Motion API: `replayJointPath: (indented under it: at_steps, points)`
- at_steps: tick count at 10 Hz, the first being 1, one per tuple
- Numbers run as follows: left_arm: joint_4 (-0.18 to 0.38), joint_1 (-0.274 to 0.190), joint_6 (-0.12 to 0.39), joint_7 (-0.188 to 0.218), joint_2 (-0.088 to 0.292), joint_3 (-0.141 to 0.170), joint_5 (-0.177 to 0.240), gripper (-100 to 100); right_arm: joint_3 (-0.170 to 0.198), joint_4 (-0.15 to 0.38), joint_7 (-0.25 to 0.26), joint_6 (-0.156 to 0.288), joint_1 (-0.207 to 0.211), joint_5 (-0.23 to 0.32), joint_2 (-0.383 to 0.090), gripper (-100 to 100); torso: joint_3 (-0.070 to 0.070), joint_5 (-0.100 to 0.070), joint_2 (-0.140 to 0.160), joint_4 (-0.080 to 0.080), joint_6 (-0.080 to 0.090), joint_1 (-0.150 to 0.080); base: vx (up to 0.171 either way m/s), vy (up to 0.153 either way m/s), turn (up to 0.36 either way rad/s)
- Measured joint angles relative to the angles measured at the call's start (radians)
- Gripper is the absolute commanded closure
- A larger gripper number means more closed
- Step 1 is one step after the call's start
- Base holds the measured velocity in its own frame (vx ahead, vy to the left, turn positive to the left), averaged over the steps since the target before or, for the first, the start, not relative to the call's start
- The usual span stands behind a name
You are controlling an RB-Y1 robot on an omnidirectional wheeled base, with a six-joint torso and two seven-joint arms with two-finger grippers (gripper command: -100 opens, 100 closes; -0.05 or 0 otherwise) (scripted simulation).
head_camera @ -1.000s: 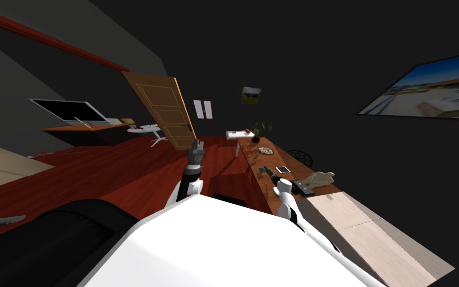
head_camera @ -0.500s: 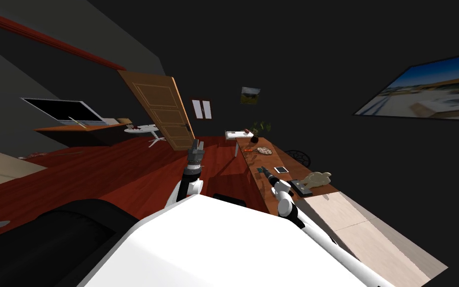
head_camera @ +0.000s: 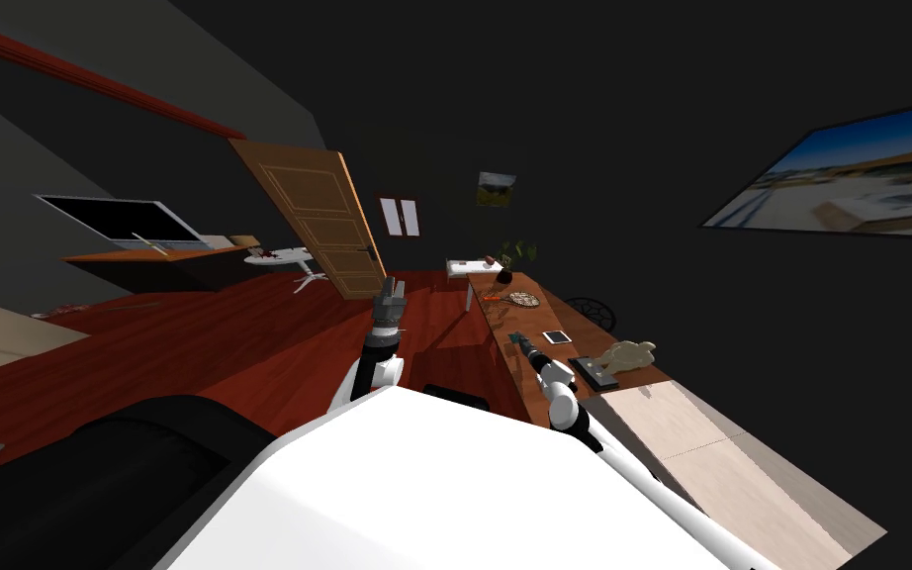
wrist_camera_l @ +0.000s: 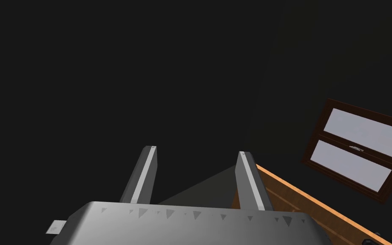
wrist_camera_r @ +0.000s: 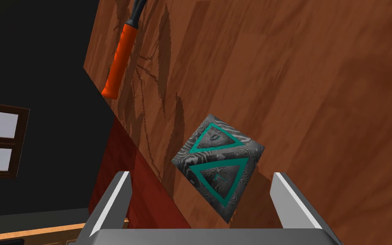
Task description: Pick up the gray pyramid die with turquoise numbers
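the orange-handled tool was cut off by the picture's edge. the turquoise numbers on the die were too faint to read. things far along the table were too small to name.

Room around die seems clear (handle apart).

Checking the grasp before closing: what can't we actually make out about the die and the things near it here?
Right wrist view: numbers on the die, marks inside the turquoise triangles too small to read.
Right wrist view: far end of the orange-handled tool, cut off by the picture's edge.
Head view: how the right gripper sits against the die, too small there to tell.
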Motion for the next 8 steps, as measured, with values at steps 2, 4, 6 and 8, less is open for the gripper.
replayJointPath:
  at_steps: [2,4,6,8]
  points:
    - [0.0,0.0,0.0,0.0,0.0,0.0,0.0,0,-0.013,0.025,-0.012,0.015,0.002,-0.015,0.007,-100,0.0,0.0,0.0,0.0,0.0,0.001,0.006,-0.005,0.001]
    - [0.0,0.0,0.0,0.0,0.0,0.0,0.0,0,-0.014,0.027,-0.011,0.016,0.002,-0.015,0.007,-100,0.0,0.0,0.001,0.0,0.0,0.002,0.005,-0.008,0.041]
    - [0.0,0.0,0.0,0.0,0.0,0.0,0.0,0,-0.01,0.018,-0.007,0.01,0.016,-0.027,0.009,-100,0.0,0.0,0.0,0.0,0.0,0.001,0.019,-0.018,0.082]
    - [0.0,0.0,0.0,0.0,0.0,0.0,0.0,0,0.003,-0.015,-0.028,0.004,0.043,-0.028,0.023,-100,0.0,0.0,0.0,0.0,0.0,0.001,0.014,-0.012,0.015]
